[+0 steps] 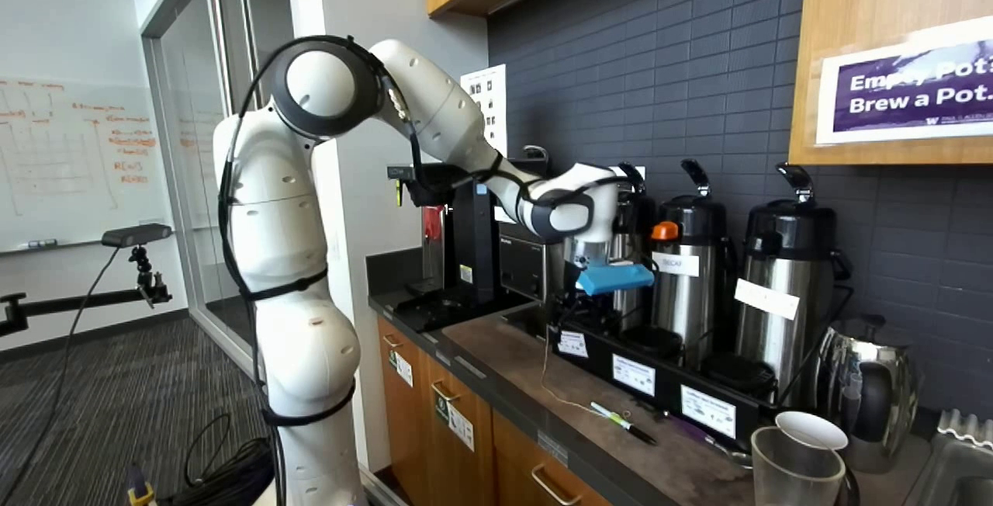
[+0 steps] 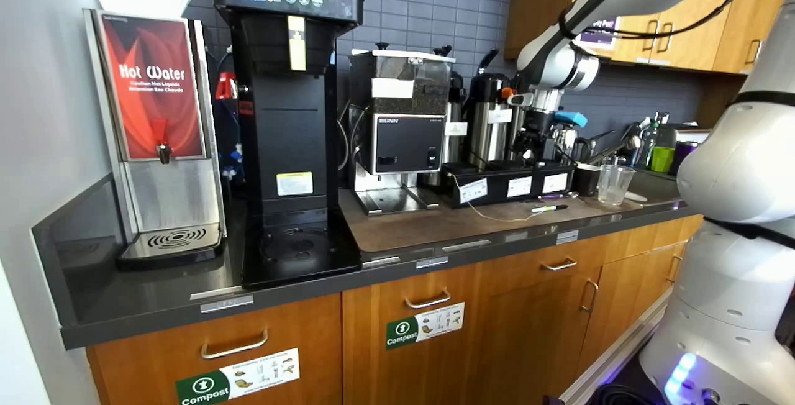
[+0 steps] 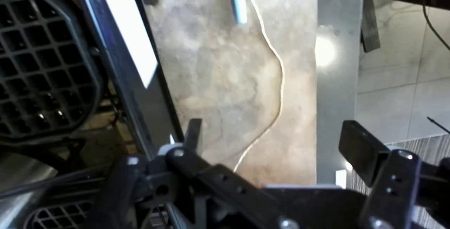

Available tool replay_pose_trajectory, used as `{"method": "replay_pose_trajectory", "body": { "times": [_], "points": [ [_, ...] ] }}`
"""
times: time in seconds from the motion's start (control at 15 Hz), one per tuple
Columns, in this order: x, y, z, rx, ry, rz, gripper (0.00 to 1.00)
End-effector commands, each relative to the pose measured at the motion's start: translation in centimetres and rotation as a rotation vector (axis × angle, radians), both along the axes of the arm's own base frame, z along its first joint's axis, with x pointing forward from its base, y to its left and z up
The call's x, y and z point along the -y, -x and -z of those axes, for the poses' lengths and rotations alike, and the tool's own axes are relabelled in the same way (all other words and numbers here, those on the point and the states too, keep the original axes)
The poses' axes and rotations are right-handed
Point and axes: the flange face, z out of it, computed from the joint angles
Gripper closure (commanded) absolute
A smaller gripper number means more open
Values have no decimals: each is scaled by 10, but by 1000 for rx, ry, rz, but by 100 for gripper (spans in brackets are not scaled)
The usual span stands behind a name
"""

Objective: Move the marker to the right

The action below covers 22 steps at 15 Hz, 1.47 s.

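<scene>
The marker is a slim white-and-green pen with a black end. It lies on the brown countertop in front of the black dispenser rack, in both exterior views (image 1: 623, 422) (image 2: 548, 209). In the wrist view only a pale bluish end of the marker (image 3: 239, 2) shows at the top edge; the rest is cut off. My gripper (image 3: 272, 144) is open, with nothing between its wide-apart fingers. It hangs above the counter, apart from the marker. In both exterior views the gripper (image 1: 580, 316) (image 2: 528, 153) is dark against the rack and its fingers are hard to make out.
A thin string (image 3: 282, 78) lies on the counter and runs to the marker. The black rack (image 1: 667, 389) holds steel dispensers (image 1: 690, 289) behind. A purple pen-like thing (image 1: 690, 430) and a spoon lie nearby. A clear cup (image 1: 797, 471) and kettle (image 1: 861, 382) stand beyond.
</scene>
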Motion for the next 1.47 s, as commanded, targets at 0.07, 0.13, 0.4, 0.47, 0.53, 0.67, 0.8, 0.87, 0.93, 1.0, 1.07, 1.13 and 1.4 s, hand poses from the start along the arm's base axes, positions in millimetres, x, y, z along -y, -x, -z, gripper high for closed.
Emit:
{"method": "replay_pose_trajectory", "body": {
  "times": [0.07,0.13,0.4,0.47,0.53,0.67,0.8,0.87,0.93,1.0,1.07,1.13,1.4],
  "points": [
    [-48,28,-33,-53,-4,232,0],
    [-59,31,-36,-58,2,289,0],
    [-82,48,-45,-74,-3,520,0],
    [-83,55,-47,-81,-4,579,0],
    [-82,65,-49,-86,-5,637,0],
    [-74,89,-54,-100,-12,752,0],
    [-61,115,-58,-124,-25,862,0],
    [-52,132,-63,-142,-37,916,0],
    [-44,145,-67,-160,-45,971,0],
    [-37,158,-74,-169,-52,1028,0],
    [-31,169,-81,-180,-58,1084,0],
    [-26,180,-90,-186,-60,1142,0],
    [-19,188,-97,-207,-65,1099,0]
  ]
}}
